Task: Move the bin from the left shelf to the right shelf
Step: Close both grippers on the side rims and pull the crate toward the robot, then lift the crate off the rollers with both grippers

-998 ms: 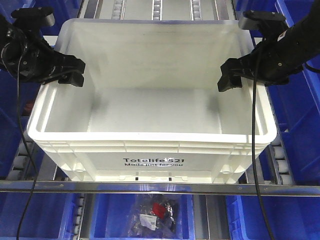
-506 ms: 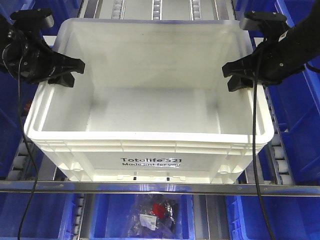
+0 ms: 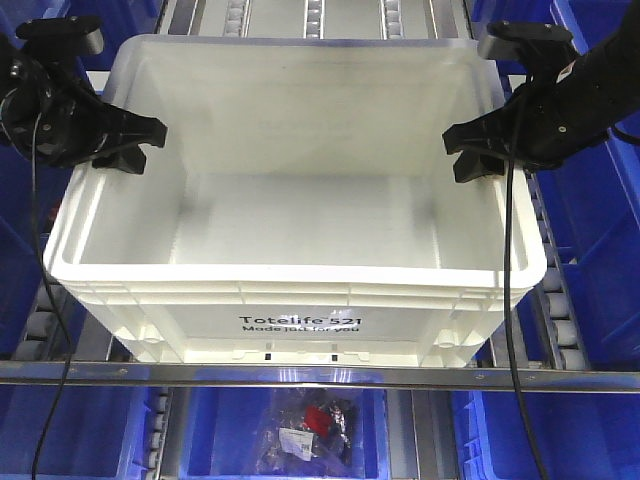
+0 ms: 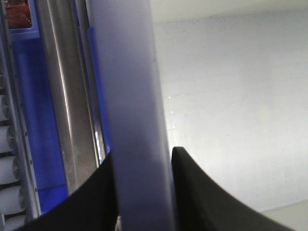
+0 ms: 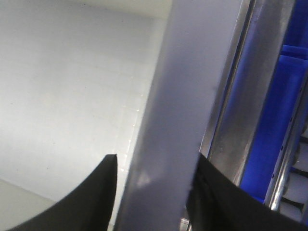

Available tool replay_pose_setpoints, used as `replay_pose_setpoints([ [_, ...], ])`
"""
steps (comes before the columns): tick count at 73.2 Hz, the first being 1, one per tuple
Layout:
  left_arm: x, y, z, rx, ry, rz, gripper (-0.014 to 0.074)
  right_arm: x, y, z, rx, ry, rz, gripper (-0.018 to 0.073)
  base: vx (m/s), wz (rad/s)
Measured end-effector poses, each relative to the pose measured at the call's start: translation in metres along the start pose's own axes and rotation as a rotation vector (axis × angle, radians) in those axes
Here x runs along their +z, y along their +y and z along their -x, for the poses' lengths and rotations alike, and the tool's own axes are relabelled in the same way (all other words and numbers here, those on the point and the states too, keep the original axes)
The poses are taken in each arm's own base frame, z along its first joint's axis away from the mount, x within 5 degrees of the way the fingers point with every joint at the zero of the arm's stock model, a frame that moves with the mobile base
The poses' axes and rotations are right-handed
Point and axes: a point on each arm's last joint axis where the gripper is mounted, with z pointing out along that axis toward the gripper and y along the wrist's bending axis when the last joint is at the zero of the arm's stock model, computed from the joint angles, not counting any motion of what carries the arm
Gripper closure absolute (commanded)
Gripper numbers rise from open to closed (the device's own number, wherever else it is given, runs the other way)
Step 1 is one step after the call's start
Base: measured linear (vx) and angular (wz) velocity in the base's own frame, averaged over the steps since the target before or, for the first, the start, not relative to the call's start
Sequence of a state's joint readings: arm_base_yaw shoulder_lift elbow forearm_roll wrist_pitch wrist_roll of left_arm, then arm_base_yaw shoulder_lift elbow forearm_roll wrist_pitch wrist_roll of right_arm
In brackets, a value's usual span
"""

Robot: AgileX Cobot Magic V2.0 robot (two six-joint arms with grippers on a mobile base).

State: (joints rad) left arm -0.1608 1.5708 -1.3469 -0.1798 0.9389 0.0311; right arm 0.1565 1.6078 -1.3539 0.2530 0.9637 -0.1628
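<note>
1. Blue bins (image 3: 20, 250) fill the far left, beside a track of white rollers (image 3: 38, 310) belonging to the shelf (image 3: 95, 340).
2. The left gripper (image 3: 128, 143) reaches in from the left edge and straddles the bin's left wall near its back corner, with one finger inside and one outside.
3. In the left wrist view, this gripper (image 4: 143, 153) has its two black fingers (image 4: 192, 192) narrowly parted. They press on either side of the rim, so it has hold of the wall.
4. The bin (image 3: 300, 210) is white, open-topped and empty, and fills the middle of the front view. It sits over the shelf's roller tracks with its printed front wall just behind the steel rail (image 3: 300, 376). The pictures do not show whether its base rests on the rollers.
5. Below the rail, a lower blue bin holds a clear bag (image 3: 305, 428) of small parts.
6. The right gripper (image 3: 470, 152) straddles the bin's right wall opposite the left one.
7. In the right wrist view, this gripper (image 5: 156, 156) also has its fingers (image 5: 96, 192) close together and clamped against both faces of the rim.
8. A black cable (image 3: 508, 300) hangs from the right arm across the bin's right front corner.
9. More blue bins (image 3: 600, 250) stand at the far right.
</note>
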Motion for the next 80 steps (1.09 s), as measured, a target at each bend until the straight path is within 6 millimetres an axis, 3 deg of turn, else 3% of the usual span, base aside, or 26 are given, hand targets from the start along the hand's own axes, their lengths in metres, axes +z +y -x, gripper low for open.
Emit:
replay_pose_setpoints([
  [32,-0.040,-0.006,-0.006,0.002,-0.081,-0.008,0.0597,-0.039,0.011,-0.005,-0.014,-0.087,0.018,0.0564,0.00,0.00],
  [80,-0.044,-0.006,-0.005,0.005,-0.109,-0.011,0.0596,-0.044,0.012,-0.007,-0.017,-0.091,0.019,0.0564,0.00,0.00],
])
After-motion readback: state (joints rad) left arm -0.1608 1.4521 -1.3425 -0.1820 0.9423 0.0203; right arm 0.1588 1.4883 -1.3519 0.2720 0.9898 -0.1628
